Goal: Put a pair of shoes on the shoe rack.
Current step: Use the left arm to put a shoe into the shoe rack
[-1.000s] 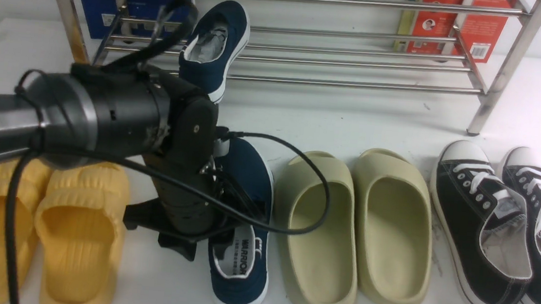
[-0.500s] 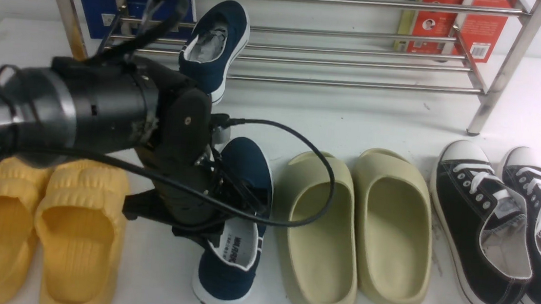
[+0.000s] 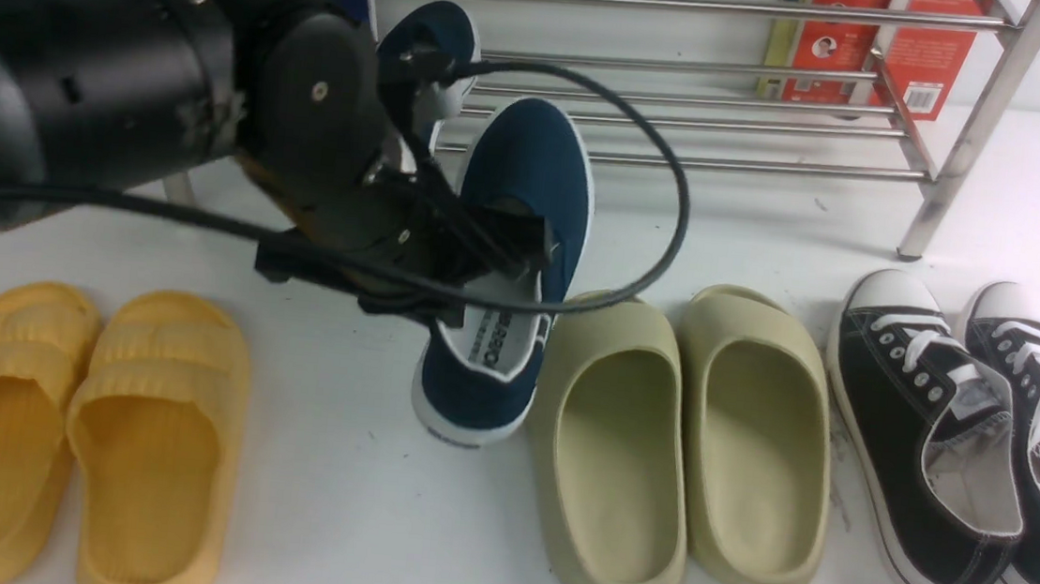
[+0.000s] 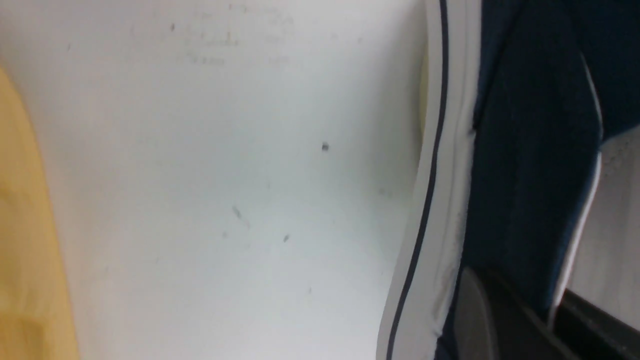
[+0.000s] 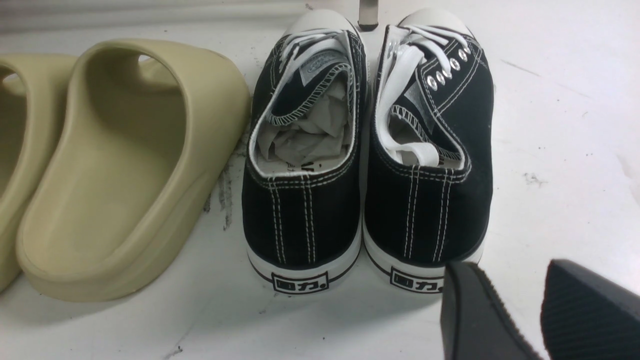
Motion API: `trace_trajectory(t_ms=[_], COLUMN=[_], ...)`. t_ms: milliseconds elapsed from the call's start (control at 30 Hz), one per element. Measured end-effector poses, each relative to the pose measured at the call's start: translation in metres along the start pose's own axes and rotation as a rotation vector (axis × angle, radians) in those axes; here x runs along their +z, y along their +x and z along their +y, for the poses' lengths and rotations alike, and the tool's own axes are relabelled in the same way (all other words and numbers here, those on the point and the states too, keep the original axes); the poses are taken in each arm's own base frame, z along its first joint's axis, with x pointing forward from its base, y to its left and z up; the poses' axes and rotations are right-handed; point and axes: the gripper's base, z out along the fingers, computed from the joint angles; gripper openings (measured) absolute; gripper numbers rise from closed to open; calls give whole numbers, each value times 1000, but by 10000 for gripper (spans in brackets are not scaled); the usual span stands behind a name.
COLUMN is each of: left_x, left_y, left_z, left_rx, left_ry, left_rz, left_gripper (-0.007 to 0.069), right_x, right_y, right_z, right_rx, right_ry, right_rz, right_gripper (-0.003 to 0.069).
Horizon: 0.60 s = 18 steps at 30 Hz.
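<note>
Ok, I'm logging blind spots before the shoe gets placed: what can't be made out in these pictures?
- Front view: the left half of the rack, largely behind the left arm.
- Front view: the heel and opening of the navy sneaker on the rack, covered by that arm.
- Left wrist view: the held navy sneaker runs out of frame.
- Right wrist view: the right gripper, cut off by the edge.

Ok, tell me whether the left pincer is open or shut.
Shut: the left pincer pinches the side of the lifted navy sneaker between its fingers.
</note>
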Motion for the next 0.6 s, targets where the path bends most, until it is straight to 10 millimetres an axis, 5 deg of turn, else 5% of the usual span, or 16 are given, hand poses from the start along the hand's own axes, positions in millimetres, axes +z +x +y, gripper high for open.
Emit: trace_trajectory(t_ms=[300,600], left_x=[57,86], left_y=[-75,-107], left_z=[3,1], left_rx=[-50,-58], left_ry=[-32,-40], left_rz=[-69,-105], left_gripper=[3,3], right_x=[0,0], right_y=[0,0], right_z=[0,0], right_rx=[0,0], right_ry=[0,0], right_rz=[0,0], right_gripper=[246,246])
